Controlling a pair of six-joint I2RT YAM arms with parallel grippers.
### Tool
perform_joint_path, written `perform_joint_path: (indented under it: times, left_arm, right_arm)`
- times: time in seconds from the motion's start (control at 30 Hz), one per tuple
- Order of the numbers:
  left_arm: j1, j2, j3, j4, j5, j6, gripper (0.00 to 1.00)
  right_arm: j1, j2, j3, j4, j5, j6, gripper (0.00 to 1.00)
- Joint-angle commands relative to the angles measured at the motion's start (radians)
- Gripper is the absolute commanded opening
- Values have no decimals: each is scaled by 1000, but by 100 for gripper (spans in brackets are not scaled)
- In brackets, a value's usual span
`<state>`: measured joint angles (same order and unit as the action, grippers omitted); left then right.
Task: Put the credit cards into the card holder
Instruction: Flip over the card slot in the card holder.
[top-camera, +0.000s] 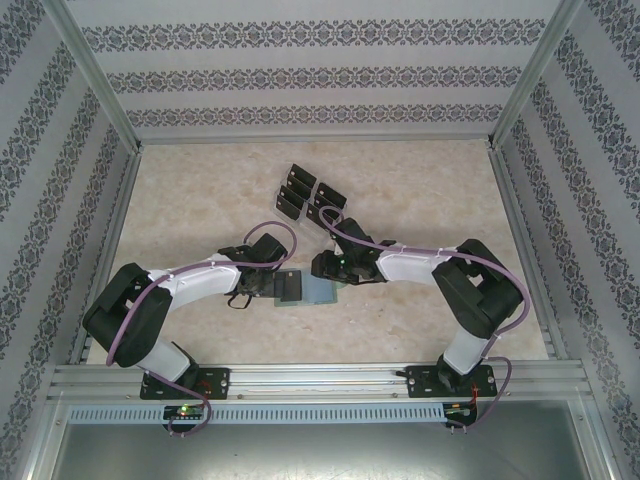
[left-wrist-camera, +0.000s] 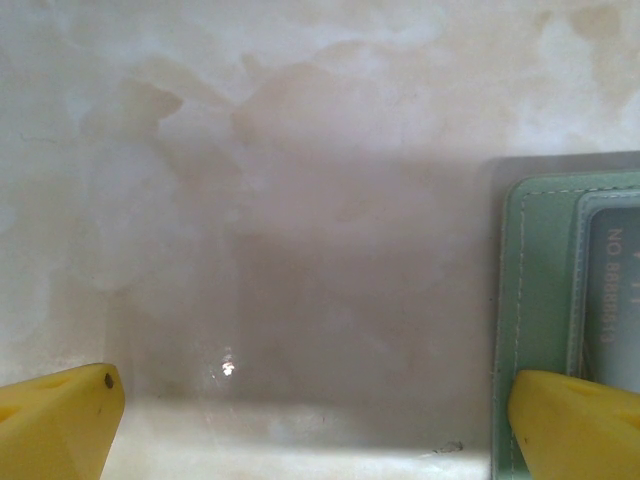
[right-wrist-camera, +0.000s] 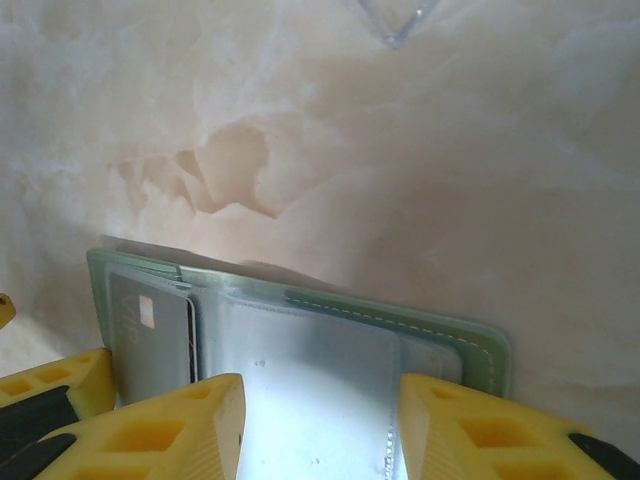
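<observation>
I counted one green wallet (top-camera: 318, 290) lying open on the tabletop (top-camera: 200, 190), with one dark card (top-camera: 287, 287) on it. Further back stood a cluster of black cards (top-camera: 300, 172); I made out roughly six, though they overlapped too much for a sure count. There were two arms, left (top-camera: 190, 285) and right (top-camera: 420, 265), each with two yellow fingers (left-wrist-camera: 60, 410).

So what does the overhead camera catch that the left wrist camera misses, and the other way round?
Overhead but not wrist: the whole left arm and right arm, the rack holding black cards beyond them, and the patterned walls. Wrist but not overhead: printed numbers on the card inside the green wallet, the stitching along its edge, and the yellow fingers spread wide. Both: that wallet lying on the marbled table.
</observation>
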<state>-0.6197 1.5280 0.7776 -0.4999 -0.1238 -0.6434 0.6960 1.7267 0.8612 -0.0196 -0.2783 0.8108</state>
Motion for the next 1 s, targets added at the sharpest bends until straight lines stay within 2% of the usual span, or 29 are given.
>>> perform_joint_path:
  times: [0.0, 0.5, 0.97]
  left_arm:
    - [9, 20, -2, 20, 10, 3, 100]
    - [9, 11, -11, 31, 15, 1, 100]
    - [9, -3, -10, 27, 15, 5, 100]
  right_arm:
    - [28, 38, 19, -11, -11, -12, 46]
    - [76, 59, 72, -7, -23, 17, 46]
    - [82, -37, 48, -46, 4, 19, 46]
